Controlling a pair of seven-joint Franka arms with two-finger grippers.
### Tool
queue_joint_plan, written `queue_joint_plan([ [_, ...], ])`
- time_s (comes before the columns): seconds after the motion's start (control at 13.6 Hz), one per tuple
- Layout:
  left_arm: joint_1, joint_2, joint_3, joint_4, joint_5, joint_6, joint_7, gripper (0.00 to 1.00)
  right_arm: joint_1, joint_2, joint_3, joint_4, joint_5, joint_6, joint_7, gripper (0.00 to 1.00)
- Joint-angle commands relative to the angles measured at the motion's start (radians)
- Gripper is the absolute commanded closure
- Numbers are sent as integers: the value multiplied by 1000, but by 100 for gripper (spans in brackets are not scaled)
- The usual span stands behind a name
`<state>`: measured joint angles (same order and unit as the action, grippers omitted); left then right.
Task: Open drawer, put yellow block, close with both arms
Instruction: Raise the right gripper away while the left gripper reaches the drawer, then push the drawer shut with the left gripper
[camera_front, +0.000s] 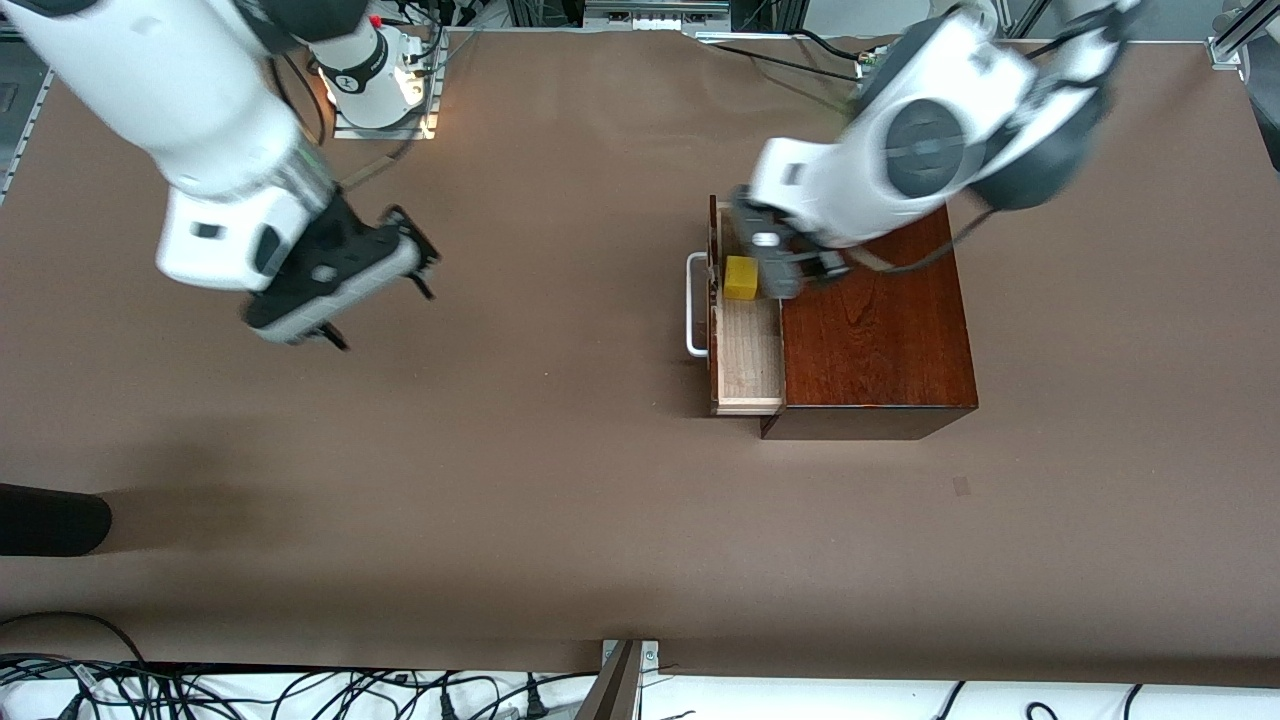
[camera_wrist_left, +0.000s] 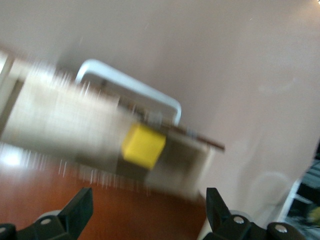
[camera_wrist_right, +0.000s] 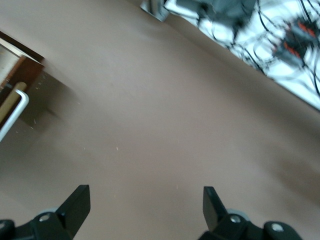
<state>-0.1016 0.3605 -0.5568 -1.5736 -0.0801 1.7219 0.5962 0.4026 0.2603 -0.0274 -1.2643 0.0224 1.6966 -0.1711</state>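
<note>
The drawer (camera_front: 747, 355) stands pulled out of the dark mahogany box (camera_front: 875, 325), its white handle (camera_front: 693, 305) toward the right arm's end of the table. The yellow block (camera_front: 741, 277) lies in the tray, at the end farther from the front camera. My left gripper (camera_front: 778, 268) hovers over that end of the drawer and the box edge, open. In the left wrist view the yellow block (camera_wrist_left: 144, 146) sits in the drawer (camera_wrist_left: 55, 120) ahead of the left gripper (camera_wrist_left: 148, 196), apart from its fingers. My right gripper (camera_front: 382, 315) hangs open over bare table; the right wrist view shows nothing between its tips (camera_wrist_right: 145, 192).
A dark object (camera_front: 50, 520) lies at the side of the table, at the right arm's end. Cables (camera_front: 250, 690) run along the table edge nearest the front camera. The right arm's base (camera_front: 375, 75) stands at the back. The handle (camera_wrist_right: 15, 112) shows at the edge of the right wrist view.
</note>
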Motion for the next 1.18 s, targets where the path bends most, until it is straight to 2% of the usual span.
queue_joint_plan([
  [0.0, -64, 99, -3, 46, 36, 175, 158, 0, -56, -188, 6, -269, 18, 38, 54, 0],
  [0.07, -108, 119, 1, 44, 55, 247, 181, 0, -71, -228, 0, -332, 17, 55, 64, 0],
  [0.22, -168, 168, 0, 40, 200, 323, 182, 0, -85, -286, -40, -430, 16, 83, 64, 0],
  [0.37, -208, 222, 2, 34, 302, 338, 169, 0, -106, -311, -66, -489, 13, 101, 64, 0],
  [0.59, -222, 256, 6, -2, 397, 323, 154, 0, -185, -309, -62, -518, 2, 115, 64, 0],
  [0.96, -205, 252, 64, 6, 436, 87, 154, 0, -205, -296, -68, -429, 2, 72, 44, 0],
  [1.11, -201, 236, 69, 9, 497, -19, 143, 0, -205, -283, -68, -399, 1, 44, 47, 0],
])
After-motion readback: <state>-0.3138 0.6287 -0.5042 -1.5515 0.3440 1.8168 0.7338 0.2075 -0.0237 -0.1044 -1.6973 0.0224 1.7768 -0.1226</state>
